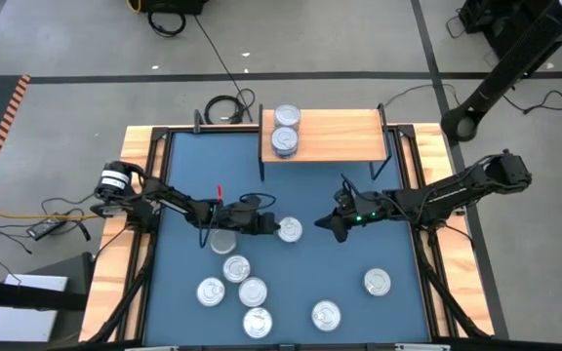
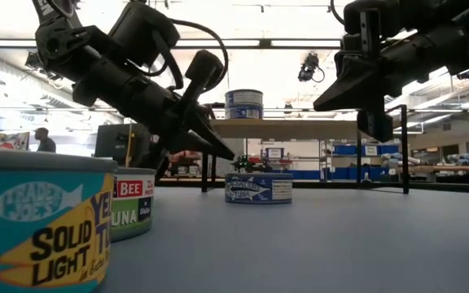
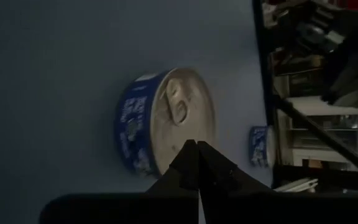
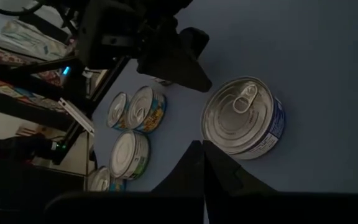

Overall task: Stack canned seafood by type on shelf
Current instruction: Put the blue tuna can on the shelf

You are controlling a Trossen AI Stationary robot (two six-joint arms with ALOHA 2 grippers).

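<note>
From above, the left gripper [image 1: 273,228] was fully closed, holding nothing, just beside a blue-labelled tin [image 1: 290,230]; the right gripper [image 1: 322,225], also closed and empty, was near its other side. Behind this tin stood the shelf [image 1: 340,136] with stacked tins [image 1: 285,130]. In the low view, the tin [image 2: 258,187] sat on the table [image 2: 316,244] between both grippers.

Blue tin [image 2: 258,188] between two closed hands

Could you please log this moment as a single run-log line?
left end effector: shut, beside blue-label can | right end effector: shut, opposite side | shelf: cans stacked at left end
</note>
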